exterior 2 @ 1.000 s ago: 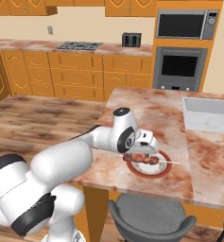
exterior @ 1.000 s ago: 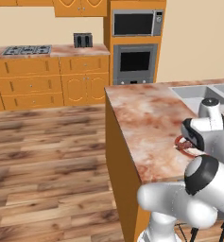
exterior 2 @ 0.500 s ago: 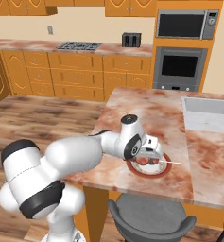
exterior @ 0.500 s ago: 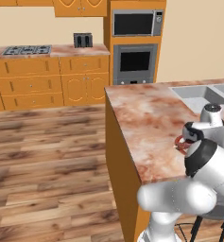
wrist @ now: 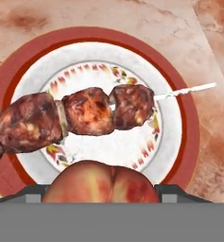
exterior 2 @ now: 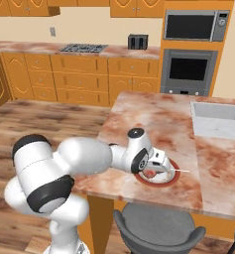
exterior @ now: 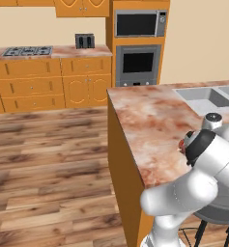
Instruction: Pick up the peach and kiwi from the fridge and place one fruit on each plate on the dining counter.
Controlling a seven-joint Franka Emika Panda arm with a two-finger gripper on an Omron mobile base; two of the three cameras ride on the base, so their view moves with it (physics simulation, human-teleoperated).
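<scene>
red-rimmed plate (wrist: 189, 142) is sitting right under my hand (wrist: 101, 186), which is gripping the peach (wrist: 101, 182) low over it on the bench (exterior 2: 153, 111); i'm aiming beside the meat skewer (wrist: 85, 113) so the fruit isn't landing on it.

plate (wrist: 189, 137): on the dining counter (exterior 2: 153, 116), near its front edge
skewer (wrist: 85, 113): across the plate, tip toward 3 o'clock
peach (wrist: 101, 182): at 6 o'clock of the skewer
sink (exterior 2: 218, 121): at 1 o'clock of the plate
</scene>
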